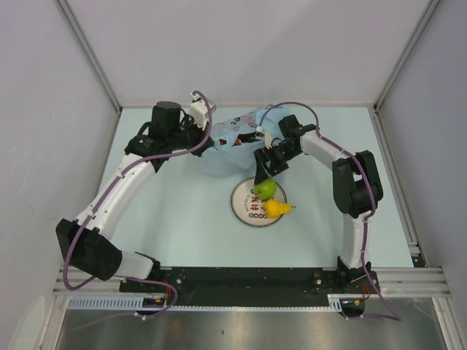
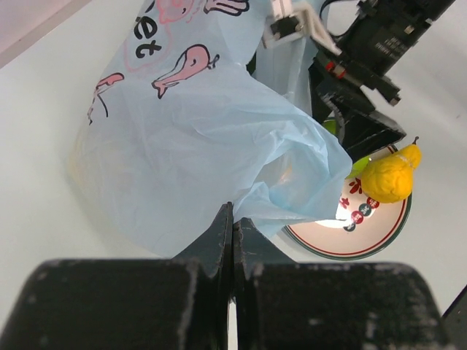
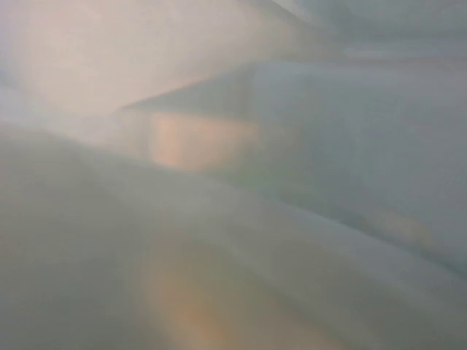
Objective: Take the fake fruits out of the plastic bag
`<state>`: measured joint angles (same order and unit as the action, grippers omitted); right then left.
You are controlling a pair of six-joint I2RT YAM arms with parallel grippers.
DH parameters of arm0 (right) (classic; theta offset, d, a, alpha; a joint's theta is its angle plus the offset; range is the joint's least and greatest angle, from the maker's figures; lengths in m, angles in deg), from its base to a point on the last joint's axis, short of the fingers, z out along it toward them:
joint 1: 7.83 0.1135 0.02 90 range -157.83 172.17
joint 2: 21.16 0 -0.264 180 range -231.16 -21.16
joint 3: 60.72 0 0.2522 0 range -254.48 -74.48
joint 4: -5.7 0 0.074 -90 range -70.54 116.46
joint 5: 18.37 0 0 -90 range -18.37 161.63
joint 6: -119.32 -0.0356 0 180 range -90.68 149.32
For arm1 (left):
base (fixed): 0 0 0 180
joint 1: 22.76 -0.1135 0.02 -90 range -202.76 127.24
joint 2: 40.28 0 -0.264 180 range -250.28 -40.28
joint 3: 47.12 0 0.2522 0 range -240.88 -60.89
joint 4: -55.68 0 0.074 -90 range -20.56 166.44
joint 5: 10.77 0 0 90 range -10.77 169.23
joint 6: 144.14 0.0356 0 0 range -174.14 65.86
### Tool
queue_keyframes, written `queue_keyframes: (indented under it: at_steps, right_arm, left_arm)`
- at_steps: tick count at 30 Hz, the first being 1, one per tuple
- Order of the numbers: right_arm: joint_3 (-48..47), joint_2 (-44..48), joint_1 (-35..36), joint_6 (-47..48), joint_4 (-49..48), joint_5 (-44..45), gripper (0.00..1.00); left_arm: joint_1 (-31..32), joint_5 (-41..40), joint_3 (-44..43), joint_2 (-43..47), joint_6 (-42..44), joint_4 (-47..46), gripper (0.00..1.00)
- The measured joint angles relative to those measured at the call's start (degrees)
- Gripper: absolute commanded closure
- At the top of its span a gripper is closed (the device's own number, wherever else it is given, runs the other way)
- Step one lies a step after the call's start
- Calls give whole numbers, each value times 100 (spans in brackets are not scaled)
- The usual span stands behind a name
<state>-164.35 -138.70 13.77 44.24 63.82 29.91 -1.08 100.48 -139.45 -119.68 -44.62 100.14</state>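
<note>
The light-blue plastic bag [image 1: 230,138] lies crumpled at the table's far middle and fills much of the left wrist view [image 2: 197,146]. My left gripper [image 1: 209,140] is shut on a fold of its edge [image 2: 232,217]. A green apple [image 1: 267,188] and a yellow fruit [image 1: 275,209] sit on the white plate [image 1: 244,208]. My right gripper [image 1: 260,177] points down right at the apple's far side. Its black fingers [image 2: 365,135] reach only the apple's far edge; the yellow fruit [image 2: 388,179] is beside it. The right wrist view shows only blurred bag plastic [image 3: 233,175]. Other fruits are hidden.
The plate's rim [image 2: 350,244] lies just under the bag's hanging edge. White walls close in the pale table on three sides. A black rail [image 1: 248,277] carries both arm bases at the near edge.
</note>
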Motion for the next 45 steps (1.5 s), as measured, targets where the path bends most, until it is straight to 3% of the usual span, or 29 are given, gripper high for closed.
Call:
queue_keyframes:
  at_steps: [12, 15, 18, 21, 22, 25, 32, 36, 38, 39, 42, 45]
  right_arm:
    - [-22, 2221, 529, 201, -42, -103, 0]
    - [-249, 2271, 553, 144, -17, -238, 0]
    - [-538, 2120, 542, 140, 153, -433, 7]
    - [-533, 2124, 584, -269, -138, -398, 35]
    - [-448, 2157, 616, -490, -466, -339, 59]
    - [-94, 2308, 822, -935, -1445, 122, 100]
    - [269, 2157, 1980, -800, -2763, 1912, 100]
    - [553, 1670, 2205, -675, -3097, 2485, 100]
    - [866, 1561, 2295, -470, -3134, 2656, 88]
    - [1110, 1521, 2396, -313, -3145, 2776, 69]
    - [1639, 1495, 2822, -133, -3174, 2911, 63]
    - [1862, 1478, 3178, -160, -3143, 2693, 72]
  left_arm:
    - [-7, -129, 289, 557, 9, 11, 100]
    - [-7, -313, 553, 973, 79, 48, 100]
    - [-13, -511, 708, 1292, 111, 109, 100]
    - [-17, -697, 852, 1561, 109, 127, 100]
    - [-17, -756, 920, 1661, 107, 144, 100]
    - [-20, -920, 1150, 2002, 96, 181, 100]
    - [-22, -1067, 1226, 2236, -59, 160, 100]
    - [-31, -1117, 1314, 2260, -144, 140, 100]
    - [-61, -1176, 1360, 2271, -234, 120, 100]
    - [-87, -1224, 1399, 2277, -328, 98, 100]
    - [-234, -1362, 1519, 2286, -570, 20, 100]
    - [-535, -1464, 1687, 2323, -960, -15, 100]
